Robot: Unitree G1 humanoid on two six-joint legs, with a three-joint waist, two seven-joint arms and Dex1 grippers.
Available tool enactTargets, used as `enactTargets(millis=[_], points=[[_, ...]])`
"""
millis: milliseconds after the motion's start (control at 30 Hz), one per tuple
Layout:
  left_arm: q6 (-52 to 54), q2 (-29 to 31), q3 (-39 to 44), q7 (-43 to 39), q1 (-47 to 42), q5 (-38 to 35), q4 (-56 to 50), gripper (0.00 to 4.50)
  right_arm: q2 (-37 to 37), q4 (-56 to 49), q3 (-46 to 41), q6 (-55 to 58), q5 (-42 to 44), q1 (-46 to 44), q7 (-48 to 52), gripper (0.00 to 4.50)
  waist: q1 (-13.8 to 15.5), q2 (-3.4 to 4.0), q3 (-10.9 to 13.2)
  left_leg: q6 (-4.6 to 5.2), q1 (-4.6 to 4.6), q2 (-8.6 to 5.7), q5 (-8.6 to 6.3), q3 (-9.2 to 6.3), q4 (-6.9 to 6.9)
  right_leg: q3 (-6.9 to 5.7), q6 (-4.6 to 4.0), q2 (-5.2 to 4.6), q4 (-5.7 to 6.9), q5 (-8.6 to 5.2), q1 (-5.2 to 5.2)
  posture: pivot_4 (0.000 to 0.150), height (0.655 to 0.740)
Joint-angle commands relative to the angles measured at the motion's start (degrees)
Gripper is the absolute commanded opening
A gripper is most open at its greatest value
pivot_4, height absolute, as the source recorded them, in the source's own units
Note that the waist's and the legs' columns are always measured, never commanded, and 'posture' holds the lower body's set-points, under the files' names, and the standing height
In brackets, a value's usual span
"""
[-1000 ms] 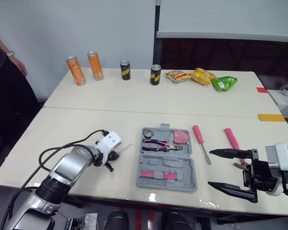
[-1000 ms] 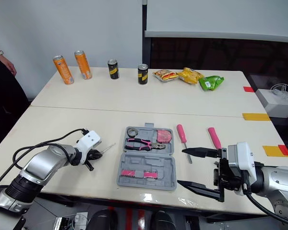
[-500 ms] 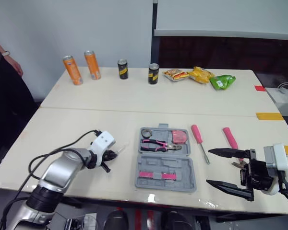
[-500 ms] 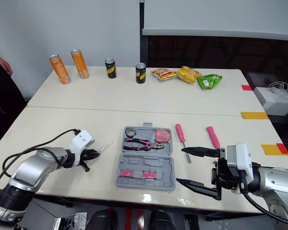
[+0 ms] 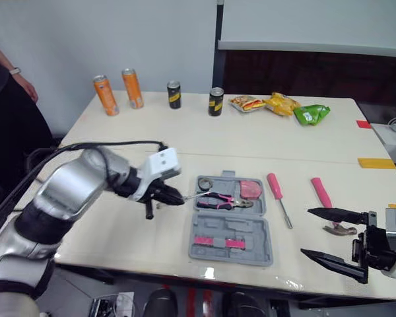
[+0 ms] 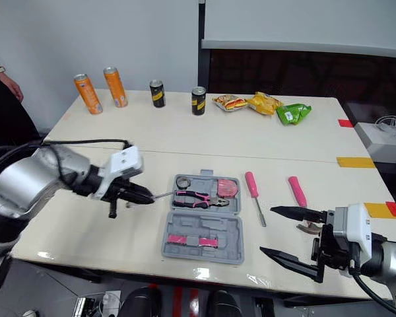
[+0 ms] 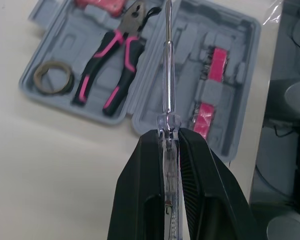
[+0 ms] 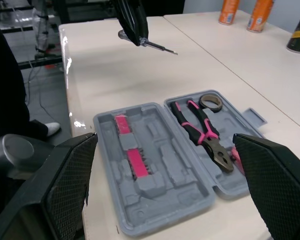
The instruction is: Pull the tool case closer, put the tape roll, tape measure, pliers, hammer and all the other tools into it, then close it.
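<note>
On table [image 5: 185, 135]: grey case [image 5: 252, 229], open.

Tool case [image 5: 257, 231]: grey moulded plastic, matt, with pink plastic inserts in one half. Pliers [image 7: 121, 44]: dull grey metal head, grips sheathed in pink and black plastic or rubber with a slight sheen. Clear-handled screwdriver [image 7: 168, 100]: bright metal shaft, transparent plastic handle. Left gripper [image 7: 168, 134]: fingers [image 7: 140, 200] of black plastic, smooth and faintly glossy outside, finely ribbed on the inner faces. Right gripper [image 5: 308, 231]: black fingers [image 8: 70, 185] with cross-hatched, rough-looking pads. Surface [image 5: 185, 132]: cream, smooth, laminate-like, with a soft sheen and glare near the front edge. Orange cans [image 5: 105, 96]: glossy metal. Snack packets [image 5: 310, 114]: crinkled, shiny film.
</note>
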Motion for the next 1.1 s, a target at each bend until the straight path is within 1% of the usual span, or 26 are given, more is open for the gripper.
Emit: enactTargets(millis=[33, 200, 267, 333, 467, 667, 1100], points=[[2.0, -3.6, -8.3, -2.9, -7.3, 3.1, 3.1, 0.0, 0.3, -1.8, -3.1, -1.3, -0.1, 1.3, -0.1, 4.5, -0.1, 0.0, 0.0, 0.0, -0.01, 0.0, 0.0, 0.01, -0.02, 0.0, 0.0, 0.0, -0.02, 0.0, -0.01, 0.15, 0.74], [3.1, -10.5, -15.8, -2.8, -12.5, 6.0, 9.9, 0.0, 0.9, -2.9, -4.0, -1.8, -0.1, 3.0, -0.3, 4.5, -0.6, 0.0, 0.0, 0.0, -0.12, -0.02, -0.01, 0.06, -0.15, 0.07, 0.09, 0.03, -0.03, -0.05, 0.0, 0.15, 0.74], [2.1, -15.6, -19.2, -0.6, -13.4, 8.8, 15.3, 0.0, 1.2, -2.5, -4.4, -2.4, -0.5, 3.8, 0.1, 4.5, -0.4, 0.0, 0.0, 0.0, -0.14, -0.02, -0.01, 0.03, -0.15, 0.05, 0.11, 0.04, -0.03, -0.06, 0.01, 0.15, 0.74], [0.9, -18.8, -20.6, 0.7, -13.8, 10.9, 18.9, 0.0, 1.3, -2.3, -4.4, -2.7, -0.7, 4.2, 0.1, 4.5, -0.3, -0.01, 0.0, 0.01, -0.16, -0.07, -0.01, 0.02, -0.12, 0.05, 0.13, 0.01, -0.07, -0.06, 0.05, 0.15, 0.74], [-0.5, -23.6, -22.4, 0.6, -14.3, 13.0, 24.6, 0.0, 1.3, -2.2, -4.5, -3.2, -0.9, 4.3, -0.2, 4.5, -0.3, -0.03, 0.0, 0.08, -0.31, -0.1, -0.04, -0.04, 0.02, 0.04, 0.24, -0.01, -0.09, 0.01, 0.01, 0.15, 0.74], [-3.5, -27.5, -23.2, 0.8, -14.0, 16.3, 31.0, 0.0, 2.2, -3.1, -4.6, -3.7, -1.1, 5.3, -1.1, 4.5, 0.0, -0.02, 0.0, 0.13, -0.42, -0.1, -0.07, -0.13, 0.15, -0.05, 0.27, -0.02, -0.09, 0.03, 0.02, 0.15, 0.74], [-7.2, -30.6, -23.9, -1.4, -13.1, 20.8, 34.4, 0.0, 3.3, -4.9, -5.0, -4.1, -0.8, 7.5, -2.7, 4.5, 0.8, -0.02, 0.0, 0.16, -0.48, -0.11, -0.07, -0.16, 0.2, -0.11, 0.29, -0.08, -0.09, 0.04, 0.02, 0.15, 0.74]])
